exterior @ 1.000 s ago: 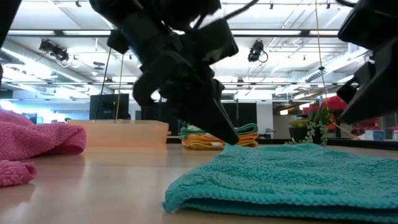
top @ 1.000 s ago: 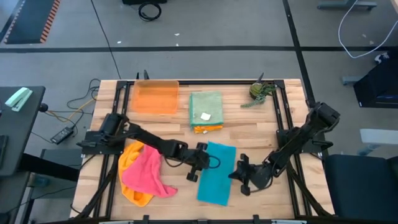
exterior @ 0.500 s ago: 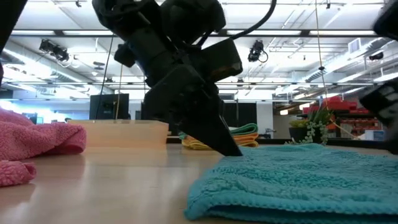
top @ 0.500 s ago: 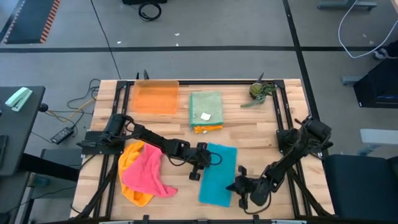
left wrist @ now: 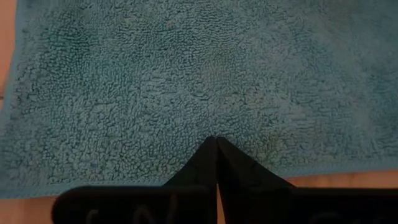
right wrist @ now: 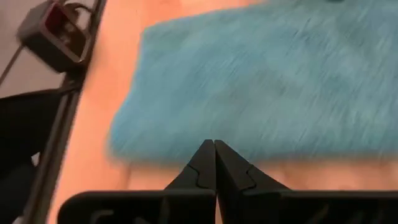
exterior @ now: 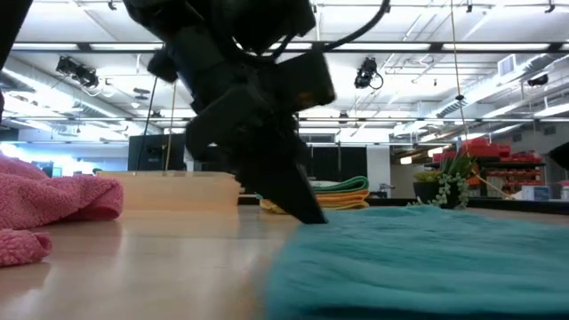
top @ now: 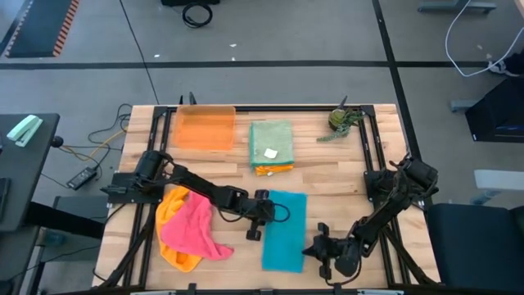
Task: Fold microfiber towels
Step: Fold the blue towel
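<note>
The teal towel (top: pixel 284 229), folded to a long rectangle, lies flat on the surface (top: pixel 327 172) between your two tools. The left tool (top: pixel 255 223) rests at its left edge, fingers pressed together with nothing between them; the right tool (top: pixel 321 252) sits just off its right edge near the front corner, also closed and empty. Risk: with closed tips, either tool may drag the towel and spoil the fold rather than pinch a layer; the right tool may also scrape bare wood. The pink towel (top: pixel 190 228) on the yellow towel (top: pixel 173 246) waits crumpled at left. No writing is legible; a white tag on the folded green towel (top: pixel 271 143) looks blank, though too small to tell.
</note>
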Robot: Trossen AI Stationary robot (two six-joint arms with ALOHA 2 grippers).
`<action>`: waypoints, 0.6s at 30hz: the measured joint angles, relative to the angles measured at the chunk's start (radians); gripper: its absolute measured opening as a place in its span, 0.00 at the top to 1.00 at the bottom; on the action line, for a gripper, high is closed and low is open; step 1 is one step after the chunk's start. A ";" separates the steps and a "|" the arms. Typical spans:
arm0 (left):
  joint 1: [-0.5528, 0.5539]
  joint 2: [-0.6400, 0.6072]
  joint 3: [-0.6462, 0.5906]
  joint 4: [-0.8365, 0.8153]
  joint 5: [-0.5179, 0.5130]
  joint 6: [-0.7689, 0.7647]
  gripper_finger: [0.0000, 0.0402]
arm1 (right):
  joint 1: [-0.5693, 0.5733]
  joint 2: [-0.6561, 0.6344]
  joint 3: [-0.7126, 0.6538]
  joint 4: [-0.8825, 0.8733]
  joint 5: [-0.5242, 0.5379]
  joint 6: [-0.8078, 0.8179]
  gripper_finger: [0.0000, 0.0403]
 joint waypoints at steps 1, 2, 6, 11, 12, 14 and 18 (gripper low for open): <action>0.000 -0.016 -0.002 -0.013 -0.015 0.024 0.98 | 0.005 0.000 0.000 0.000 -0.002 0.002 1.00; -0.003 -0.034 -0.005 -0.017 -0.038 0.043 0.98 | 0.012 0.000 0.000 0.000 -0.002 0.002 1.00; -0.012 -0.141 0.000 0.000 -0.115 0.095 0.93 | 0.029 -0.012 0.000 0.000 0.026 0.001 1.00; -0.028 -0.189 -0.003 -0.015 -0.066 0.128 0.89 | 0.054 -0.034 0.005 0.014 0.092 -0.016 1.00; -0.034 -0.191 -0.002 -0.007 -0.036 0.140 0.88 | 0.057 -0.034 0.006 0.029 0.107 -0.025 1.00; -0.046 -0.189 -0.002 -0.004 0.034 0.149 0.88 | 0.068 -0.036 0.006 0.046 0.126 -0.041 1.00; -0.077 -0.132 -0.005 0.002 0.106 0.149 0.89 | 0.079 -0.036 0.007 0.079 0.168 -0.054 1.00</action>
